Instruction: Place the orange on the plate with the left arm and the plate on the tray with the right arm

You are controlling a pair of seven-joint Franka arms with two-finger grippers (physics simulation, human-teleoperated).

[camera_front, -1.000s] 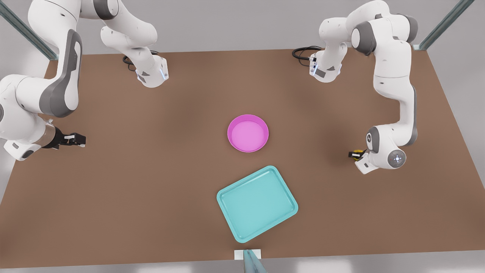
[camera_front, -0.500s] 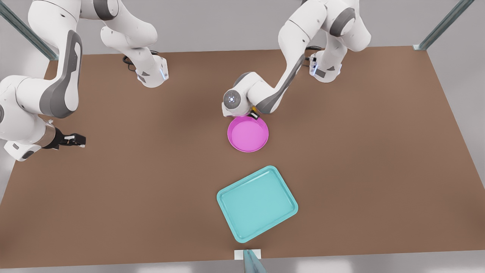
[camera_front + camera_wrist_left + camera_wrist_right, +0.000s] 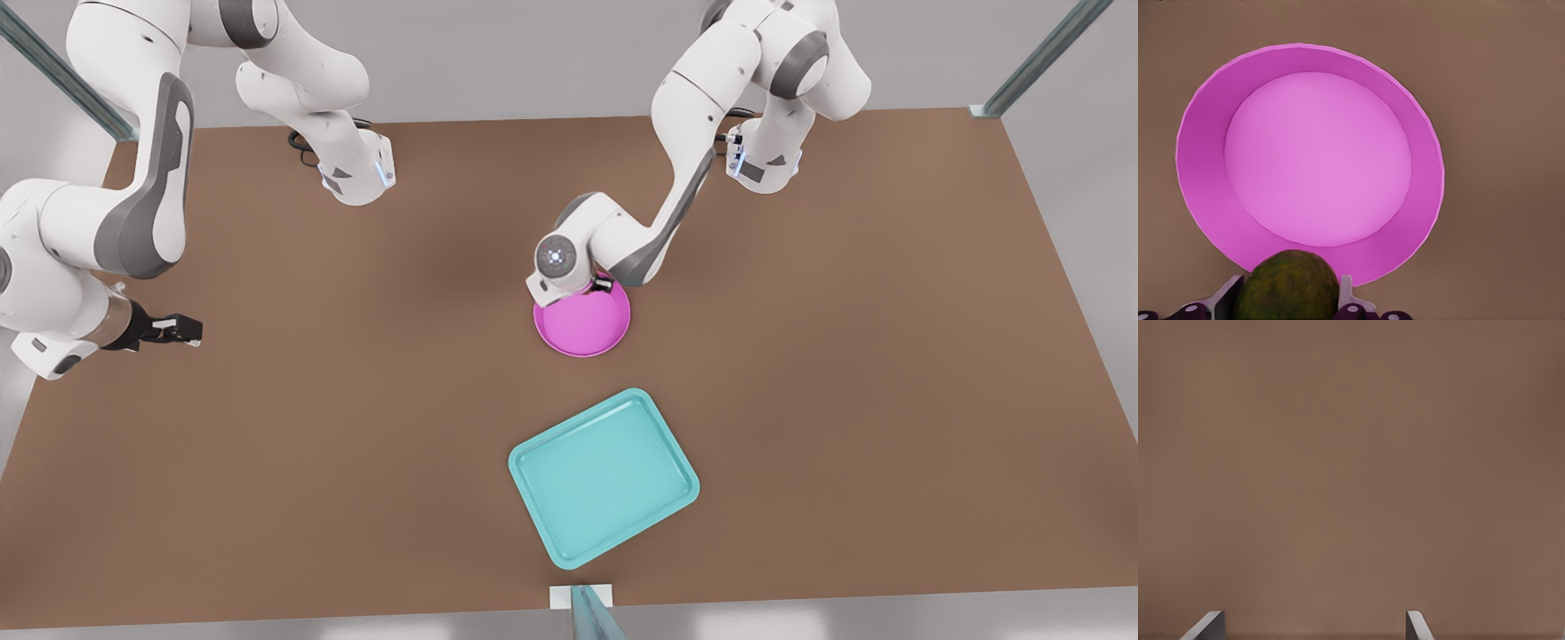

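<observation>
The pink plate lies flat at the table's middle. My left gripper hangs over the plate's far rim, on the arm reaching in from the front view's right. In the left wrist view this gripper is shut on the orange, a dull yellow-green ball held between both fingers just above the rim of the plate. The teal tray lies nearer the front edge, turned at an angle. My right gripper waits open at the front view's left, its fingertips apart over bare table.
Both arm bases stand at the table's far edge with black cables beside them. A small white bracket with a metal post sits at the front edge below the tray. Brown table stretches between the right gripper and the plate.
The left arm swung the orange from the table's side at the front view's right over to the plate's far rim, then edged farther over the plate. The right arm barely moved.
</observation>
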